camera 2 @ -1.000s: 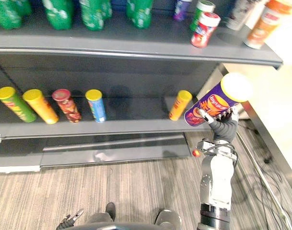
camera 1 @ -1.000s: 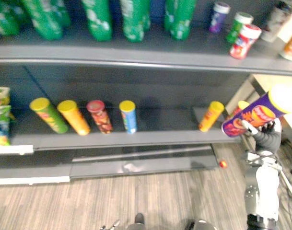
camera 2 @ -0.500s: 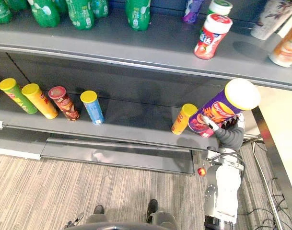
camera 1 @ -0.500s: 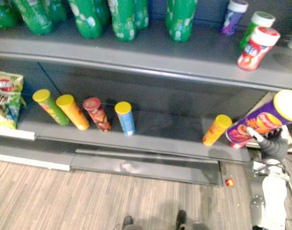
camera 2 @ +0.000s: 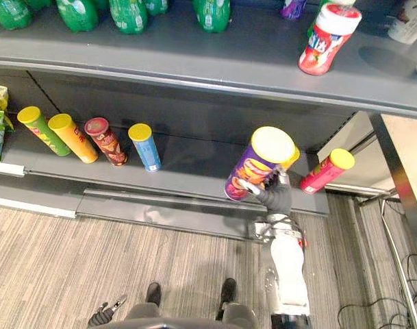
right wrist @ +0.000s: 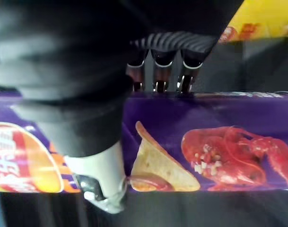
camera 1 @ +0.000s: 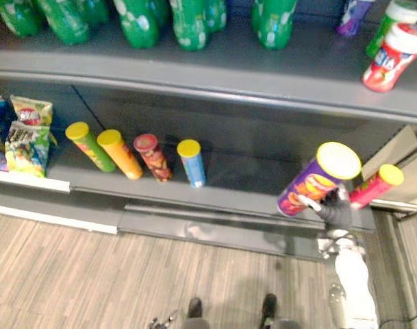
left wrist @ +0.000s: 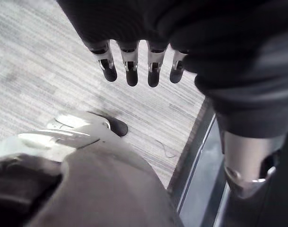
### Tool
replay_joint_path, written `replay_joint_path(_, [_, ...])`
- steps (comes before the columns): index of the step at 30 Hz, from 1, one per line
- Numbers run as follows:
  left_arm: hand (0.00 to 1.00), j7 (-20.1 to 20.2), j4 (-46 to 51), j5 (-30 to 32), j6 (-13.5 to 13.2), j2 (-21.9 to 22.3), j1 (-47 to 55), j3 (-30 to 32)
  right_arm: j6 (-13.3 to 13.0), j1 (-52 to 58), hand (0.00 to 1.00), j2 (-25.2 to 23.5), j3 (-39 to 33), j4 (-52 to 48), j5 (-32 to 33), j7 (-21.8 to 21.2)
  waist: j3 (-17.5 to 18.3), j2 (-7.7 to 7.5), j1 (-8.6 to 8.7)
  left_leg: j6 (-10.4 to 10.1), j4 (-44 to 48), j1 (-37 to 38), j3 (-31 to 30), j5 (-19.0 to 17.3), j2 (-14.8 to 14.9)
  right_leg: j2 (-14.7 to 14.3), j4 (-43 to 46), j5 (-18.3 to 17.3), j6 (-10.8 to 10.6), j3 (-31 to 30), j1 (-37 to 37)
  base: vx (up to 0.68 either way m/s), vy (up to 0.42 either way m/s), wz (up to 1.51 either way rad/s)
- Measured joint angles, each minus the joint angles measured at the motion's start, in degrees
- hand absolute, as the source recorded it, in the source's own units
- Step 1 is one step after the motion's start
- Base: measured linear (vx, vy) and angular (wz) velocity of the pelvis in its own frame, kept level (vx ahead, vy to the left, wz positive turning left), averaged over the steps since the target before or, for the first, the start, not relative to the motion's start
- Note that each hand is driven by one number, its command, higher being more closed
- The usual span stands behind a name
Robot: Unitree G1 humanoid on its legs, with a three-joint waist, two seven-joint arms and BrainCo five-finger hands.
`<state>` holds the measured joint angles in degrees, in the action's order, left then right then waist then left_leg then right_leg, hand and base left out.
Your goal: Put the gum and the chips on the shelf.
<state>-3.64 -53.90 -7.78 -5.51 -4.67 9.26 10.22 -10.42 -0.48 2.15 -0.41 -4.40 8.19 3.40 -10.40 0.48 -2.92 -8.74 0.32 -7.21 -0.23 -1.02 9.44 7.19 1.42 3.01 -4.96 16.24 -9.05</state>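
Right hand [camera 2: 278, 197], lower right of the head views: fingers [right wrist: 155, 71] are curled around the body of the purple chips can [camera 1: 316, 181], and the thumb [right wrist: 99, 187] comes up under it. That's a clamped grip around the can's lower half.

The can rides tilted. Its pale lid is up and towards the upper right, and its base is down and to the left, so the long axis slants rather than standing upright. The lower shelf [camera 1: 239, 181] lies directly beyond the can, and its front lip sits just below the base.

To the left there's bare shelf out to the blue can [camera 1: 192, 163]. To the right, a red can [camera 1: 374, 186] leans near the shelf's end. A yellow sliver [camera 2: 292, 156] peeks from behind the purple lid, which may be another can hidden there.

My read is that the coming move depends on bringing the axis upright and pushing the base forward onto that shelf, clear of whatever stands behind.

On the upper shelf [camera 1: 229, 75], far upper right, stands a red tub [camera 1: 393, 49] that looks like gum, well above the hand.

The left hand [left wrist: 130, 71] hangs over the floor with relaxed, empty fingers. The right is plainly the hand for this job.
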Motion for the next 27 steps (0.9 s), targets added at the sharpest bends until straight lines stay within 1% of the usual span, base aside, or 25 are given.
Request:
replay_joint_path(1, [0.0,-0.4,2.0,-0.1,-0.9,0.0,-2.1,-1.6,0.2,-3.2,1.0,0.0,0.1,2.8,-1.7,1.6,-2.3,0.53,-0.65,0.3,1.1,-1.5,-0.9,0.2,-0.7,0.9,1.5,-0.1,-0.1,0.6,-1.1,-0.13,0.048,0.34])
replay_joint_path(2, [0.0,-0.6,2.9,-0.3,-1.4,0.1,-3.0,-2.2,0.4,-4.6,1.0,0.0,0.3,3.8,-2.1,2.1,-3.1,0.79,-1.05,0.4,1.5,-2.0,-1.0,0.3,-0.9,1.3,2.2,-0.1,-0.1,0.6,-1.9,-0.13,0.056,0.27])
replay_joint_path(3, [0.0,-0.8,4.6,-0.7,-1.8,0.4,-3.9,-3.3,0.5,-6.6,1.0,0.1,1.0,5.2,-3.0,3.1,-4.6,1.03,-1.88,0.5,2.1,-2.9,-1.3,0.4,-1.5,1.9,3.0,-0.1,-0.1,0.7,-2.6,-0.13,0.049,0.24])
replay_joint_path(4, [0.0,-1.0,6.3,-1.0,-2.1,1.0,-5.0,-4.8,0.6,-8.9,1.0,0.1,1.3,6.2,-4.0,4.1,-6.4,1.47,-2.06,0.9,2.6,-3.7,-2.1,0.8,-2.1,2.5,3.8,-0.2,-0.2,1.1,-3.1,-0.14,0.055,0.29])
replay_joint_path(5, [0.0,-1.1,8.1,-1.1,-2.4,1.4,-5.3,-6.4,0.6,-11.2,1.0,-0.3,2.1,7.3,-4.9,5.2,-7.6,1.56,-2.35,1.1,2.9,-4.5,-2.4,1.2,-2.7,3.2,4.7,-0.2,-0.2,1.5,-3.9,-0.12,0.039,0.3])
replay_joint_path(8, [0.0,-1.5,10.4,-1.5,-2.8,1.7,-5.2,-8.7,0.6,-16.2,1.0,-0.4,2.7,9.8,-6.4,7.7,-9.0,1.68,-2.46,1.3,2.8,-6.4,-3.7,2.0,-3.8,4.4,5.8,-0.2,-0.3,2.5,-5.5,-0.09,0.038,0.29])
replay_joint_path(10, [0.0,-2.1,11.6,-3.4,-2.9,1.8,-5.3,-9.9,0.7,-19.7,1.0,-0.4,1.8,12.1,-7.5,9.4,-10.2,1.96,-2.92,1.7,2.8,-6.9,-3.8,2.5,-4.0,4.9,5.9,0.1,-0.6,2.8,-5.7,-0.06,0.016,0.17])
replay_joint_path(11, [0.0,-2.4,12.3,-3.4,-3.1,1.8,-5.5,-10.3,0.7,-21.1,1.0,-0.4,0.8,12.7,-8.2,10.7,-11.1,2.43,-3.66,1.8,2.8,-7.1,-3.8,2.6,-4.2,5.2,5.9,0.2,-0.8,2.8,-5.8,-0.07,0.014,0.1])
replay_joint_path(12, [0.0,-2.6,13.1,-3.4,-3.3,1.8,-5.5,-10.5,0.7,-22.4,1.0,-0.3,0.1,13.3,-8.3,11.9,-11.6,2.77,-3.77,1.8,2.8,-7.7,-3.9,2.6,-4.4,5.4,5.9,0.2,-0.9,3.0,-6.0,-0.08,0.027,0.15])
replay_joint_path(14, [0.0,-2.8,14.8,-3.4,-3.5,1.8,-5.5,-11.4,1.0,-27.1,1.0,-0.1,-2.2,16.6,-8.3,14.4,-12.7,3.49,-3.94,1.9,1.9,-9.0,-4.4,4.0,-4.8,5.9,5.9,0.4,-1.1,3.8,-7.4,-0.04,0.017,0.18])
replay_joint_path(16, [0.0,-2.8,15.0,-3.5,-3.9,1.8,-5.6,-12.1,1.3,-29.0,1.0,0.0,-3.9,17.9,-8.3,15.4,-13.2,3.87,-4.03,2.1,1.7,-9.6,-5.0,4.5,-4.9,6.0,5.9,0.4,-1.1,4.2,-7.8,0.0,-0.002,0.16])
replay_joint_path(17, [0.0,-2.8,15.5,-4.2,-3.9,1.8,-5.6,-12.4,1.7,-30.8,1.0,0.1,-5.5,19.2,-8.3,16.6,-14.0,4.05,-4.18,2.4,1.7,-9.8,-5.1,4.9,-4.9,6.1,6.0,0.5,-1.1,4.5,-7.8,0.01,-0.006,0.16])
replay_joint_path(18, [0.0,-2.9,15.7,-5.2,-3.9,1.8,-5.6,-12.8,1.8,-32.0,1.0,0.4,-6.9,20.1,-8.4,17.8,-14.4,4.29,-4.87,2.3,1.7,-9.9,-5.3,4.9,-4.9,6.2,6.5,0.5,-1.1,4.7,-8.0,0.02,-0.008,0.09])
replay_joint_path(20, [0.0,-3.0,16.0,-5.6,-4.0,1.8,-5.6,-13.2,2.0,-33.7,1.0,1.4,-8.5,21.5,-8.4,19.8,-14.5,4.53,-5.37,2.3,1.8,-10.5,-5.4,5.0,-4.9,6.4,6.8,0.4,-1.1,4.9,-8.7,0.03,-0.01,0.07])
replay_joint_path(22, [0.0,-3.4,16.1,-5.6,-4.0,1.8,-6.0,-13.4,2.2,-37.6,1.0,2.7,-10.8,23.6,-10.2,22.0,-15.2,5.29,-5.25,2.3,1.8,-11.8,-6.3,5.5,-5.3,6.7,7.2,0.4,-1.1,5.5,-9.7,0.02,-0.015,0.16])
replay_joint_path(25, [0.0,-4.3,15.9,-5.6,-4.0,1.8,-6.7,-14.1,2.3,-40.3,1.0,4.5,-12.8,26.0,-10.7,24.9,-16.1,6.29,-5.49,2.4,1.8,-12.1,-6.7,5.7,-5.8,7.4,8.1,0.2,-0.9,5.8,-10.1,-0.02,-0.001,0.11])
replay_joint_path(26, [0.0,-4.7,15.9,-5.6,-4.5,1.7,-7.0,-14.3,2.3,-41.2,1.0,4.9,-12.9,26.1,-11.1,26.3,-16.2,6.4,-5.63,2.5,1.8,-12.8,-6.8,5.9,-6.0,7.6,8.7,0.1,-0.9,5.9,-11.0,-0.04,0.003,0.06])
replay_joint_path(27, [0.0,-4.9,15.9,-5.6,-4.6,1.7,-7.1,-14.3,2.3,-41.6,1.0,4.9,-13.1,26.2,-11.7,26.6,-16.2,6.4,-5.59,2.5,1.8,-13.3,-6.8,6.0,-6.0,7.7,8.8,0.1,-0.9,5.9,-11.5,-0.05,-0.002,0.05])
